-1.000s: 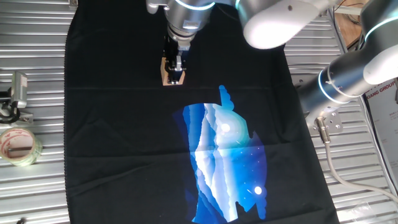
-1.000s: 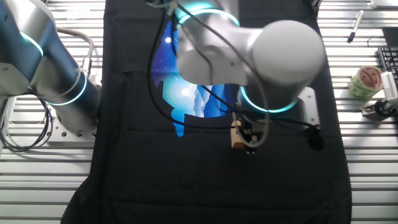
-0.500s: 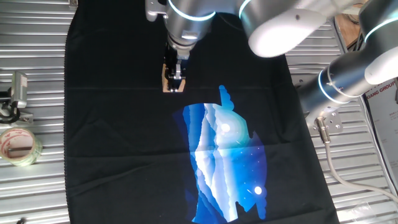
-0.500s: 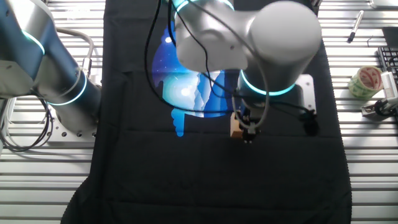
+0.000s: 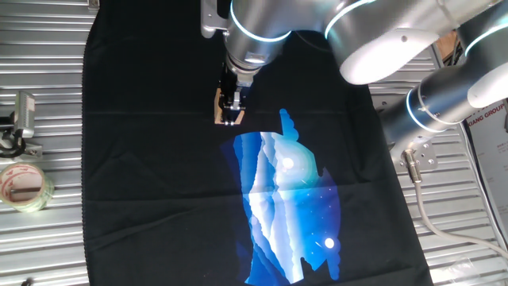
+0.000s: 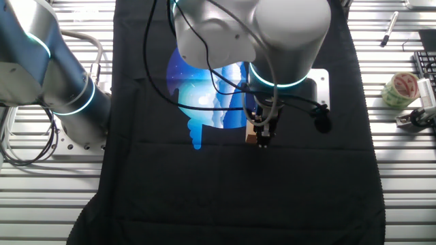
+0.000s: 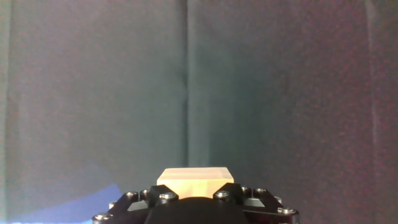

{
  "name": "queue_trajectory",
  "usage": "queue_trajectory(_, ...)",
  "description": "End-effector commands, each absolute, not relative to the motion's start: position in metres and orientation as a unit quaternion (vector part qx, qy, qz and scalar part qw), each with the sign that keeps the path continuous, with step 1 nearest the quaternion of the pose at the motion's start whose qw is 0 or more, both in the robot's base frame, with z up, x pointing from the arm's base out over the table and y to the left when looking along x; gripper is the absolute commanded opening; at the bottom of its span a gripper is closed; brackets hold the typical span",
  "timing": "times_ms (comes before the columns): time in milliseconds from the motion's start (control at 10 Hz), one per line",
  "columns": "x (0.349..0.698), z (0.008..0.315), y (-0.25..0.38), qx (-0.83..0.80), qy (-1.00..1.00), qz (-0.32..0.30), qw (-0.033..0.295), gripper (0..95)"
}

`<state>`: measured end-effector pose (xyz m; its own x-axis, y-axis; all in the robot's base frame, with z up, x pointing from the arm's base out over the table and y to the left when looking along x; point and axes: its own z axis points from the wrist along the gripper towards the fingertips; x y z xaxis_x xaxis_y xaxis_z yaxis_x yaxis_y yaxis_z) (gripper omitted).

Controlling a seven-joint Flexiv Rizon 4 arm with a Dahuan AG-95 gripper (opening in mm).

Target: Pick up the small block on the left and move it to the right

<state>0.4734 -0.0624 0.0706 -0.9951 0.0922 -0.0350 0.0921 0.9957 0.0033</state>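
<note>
The small block (image 5: pixel 219 108) is a light tan wooden cube. My gripper (image 5: pixel 230 114) is shut on it and holds it above the black cloth (image 5: pixel 159 175), just up-left of the blue print (image 5: pixel 290 206). In the other fixed view the block (image 6: pixel 251 133) shows at the tip of the gripper (image 6: pixel 261 139), below the print's edge. In the hand view the block (image 7: pixel 194 180) sits between the fingers at the bottom middle, with plain cloth (image 7: pixel 186 81) beyond and a sliver of blue at the lower left.
A clear tape roll (image 5: pixel 24 186) and a metal clamp (image 5: pixel 22 119) lie on the slatted table left of the cloth. In the other fixed view the tape roll (image 6: pixel 400 88) lies at the right, and a pen (image 6: pixel 390 28) at the far right. The arm's base (image 5: pixel 444 103) stands at the right.
The gripper has carried the block to the right and slightly down in one fixed view, toward the blue print. It stays shut on the block.
</note>
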Motion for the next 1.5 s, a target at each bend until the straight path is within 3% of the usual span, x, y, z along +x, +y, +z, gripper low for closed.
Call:
queue_trajectory(100, 0.473, 0.072, -0.050, 0.063, 0.998, 0.000, 0.020, 0.0)
queue_trajectory(1500, 0.472, 0.077, 0.002, 0.110, 0.993, -0.013, 0.025, 0.0)
